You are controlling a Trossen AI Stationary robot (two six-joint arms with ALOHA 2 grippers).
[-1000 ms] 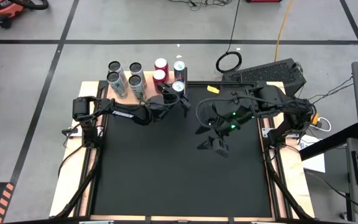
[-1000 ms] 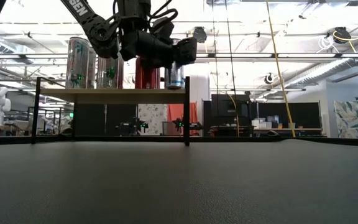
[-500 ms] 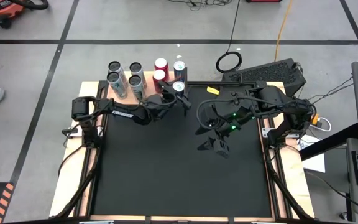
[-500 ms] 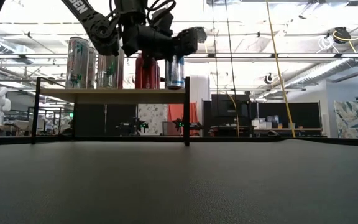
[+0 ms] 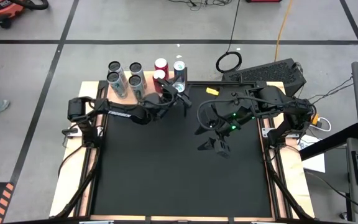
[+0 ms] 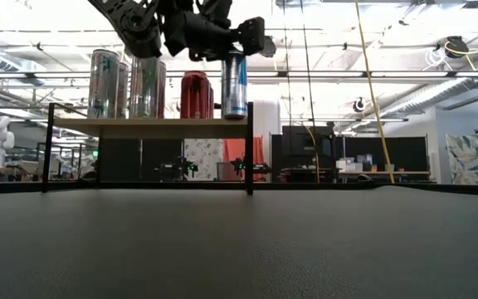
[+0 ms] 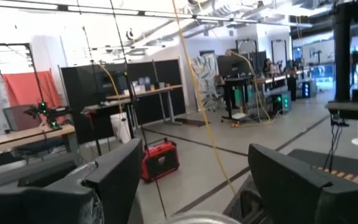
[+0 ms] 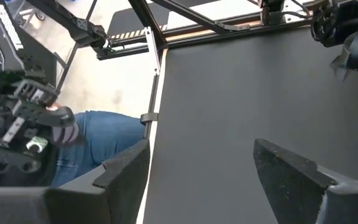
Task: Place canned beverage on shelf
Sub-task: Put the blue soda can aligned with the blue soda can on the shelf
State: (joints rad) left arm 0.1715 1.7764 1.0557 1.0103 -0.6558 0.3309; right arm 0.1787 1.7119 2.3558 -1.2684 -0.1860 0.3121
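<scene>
The silver-blue can (image 6: 233, 85) stands upright at the right-hand end of the shelf (image 6: 149, 122), with a red can (image 6: 194, 94) just beside it at 9 o'clock and green-marked cans (image 6: 104, 83) further that way. The left gripper (image 6: 222, 40) sits above the can's top, jaws spread wide and holding nothing. I judge the placing done and the release finished. Next, that arm should lift clear without brushing the can. The right gripper (image 5: 215, 145) waits over the mat (image 5: 166, 180) at 4 o'clock from the shelf, its fingers well apart and empty.
</scene>
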